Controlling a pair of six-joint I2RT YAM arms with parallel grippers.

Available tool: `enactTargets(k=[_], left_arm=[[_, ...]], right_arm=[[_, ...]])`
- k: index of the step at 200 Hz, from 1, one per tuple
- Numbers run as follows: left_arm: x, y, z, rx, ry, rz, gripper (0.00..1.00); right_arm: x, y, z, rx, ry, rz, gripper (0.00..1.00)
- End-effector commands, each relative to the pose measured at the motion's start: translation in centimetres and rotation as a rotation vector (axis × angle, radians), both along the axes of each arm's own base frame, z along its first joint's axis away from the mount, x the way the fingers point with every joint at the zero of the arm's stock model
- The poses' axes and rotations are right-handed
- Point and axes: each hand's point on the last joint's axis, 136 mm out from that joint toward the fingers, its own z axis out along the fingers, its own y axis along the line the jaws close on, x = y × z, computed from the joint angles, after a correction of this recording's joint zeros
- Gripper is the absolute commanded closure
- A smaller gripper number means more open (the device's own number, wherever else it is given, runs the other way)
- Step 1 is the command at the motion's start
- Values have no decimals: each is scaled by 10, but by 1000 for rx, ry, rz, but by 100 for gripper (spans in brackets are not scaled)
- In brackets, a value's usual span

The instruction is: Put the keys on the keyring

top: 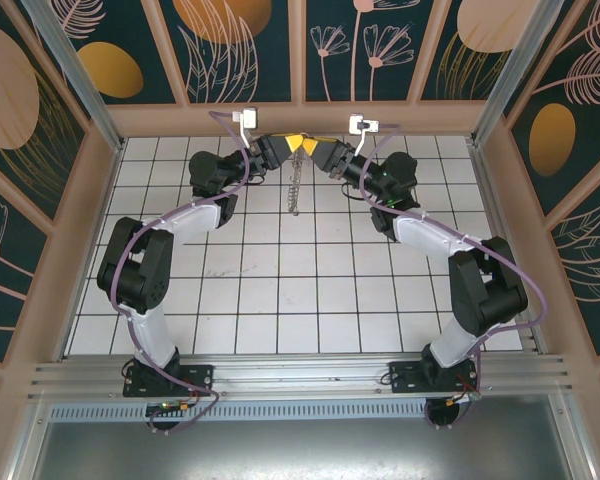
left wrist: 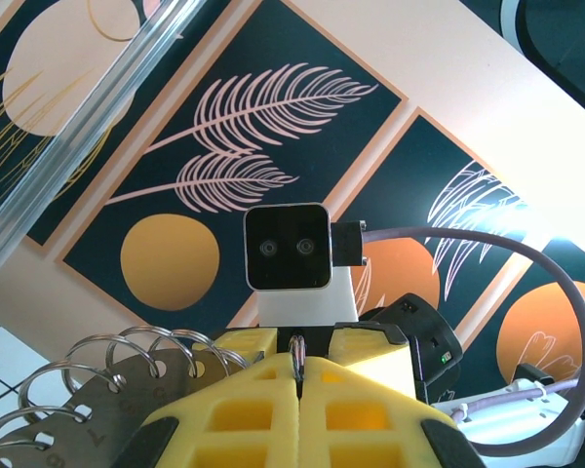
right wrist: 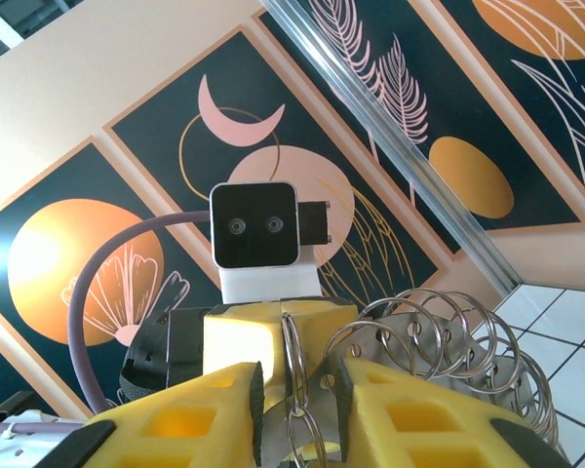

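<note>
Both grippers are raised at the far back of the table, tip to tip. My left gripper (top: pixel 293 143) (left wrist: pixel 297 375) is shut on a thin metal ring (left wrist: pixel 297 353) of the keyring. A strand of small rings of the keyring (top: pixel 296 188) hangs below the two tips. My right gripper (top: pixel 313 146) (right wrist: pixel 294 390) has its jaws apart, with one ring (right wrist: pixel 293 336) standing free in the gap and a flat grey metal plate (right wrist: pixel 324 386) across it. More rings fan out beside each gripper (left wrist: pixel 117 366) (right wrist: pixel 448 327). The keys are hidden.
The white tiled floor (top: pixel 300 290) lies below the arms. Patterned wall panels (top: pixel 370 45) close the back and both sides, with a metal corner post (right wrist: pixel 400 166) close by. Purple cables (top: pixel 230 150) run along both arms.
</note>
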Motion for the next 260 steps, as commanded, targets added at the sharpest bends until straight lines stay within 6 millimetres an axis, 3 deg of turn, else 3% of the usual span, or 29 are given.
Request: enactTargets(k=[1,39,50,67,87,107,151,208,260], left_arm=[[-9,1,23,-47,-81,-6,100],[-7,0,23,-47,-70,-2,100],[-6,-1,23,-45,-68,5,100],[-3,1,23,-38,-67,23,88],[2,2,24,-17,-72,50,65],[8,8,25,8,-78,89,52],[23,12,22,161,-104,178,38],[40,0,3,348,-99,149,38],[36,-5,-10,386,-98,89,53]], right_arm=[[-13,1,23,13,-70,19,75],[-12,2,27,13,-81,28,100],[-12,1,27,10,-85,27,100],[-10,-3,24,1,-84,19,100],[-7,-11,20,-13,-81,10,100],[-4,-18,16,-41,-88,16,100],[3,-32,6,-191,-122,73,100],[1,-23,-20,-494,-195,205,100],[12,-25,-41,-545,-155,281,100]])
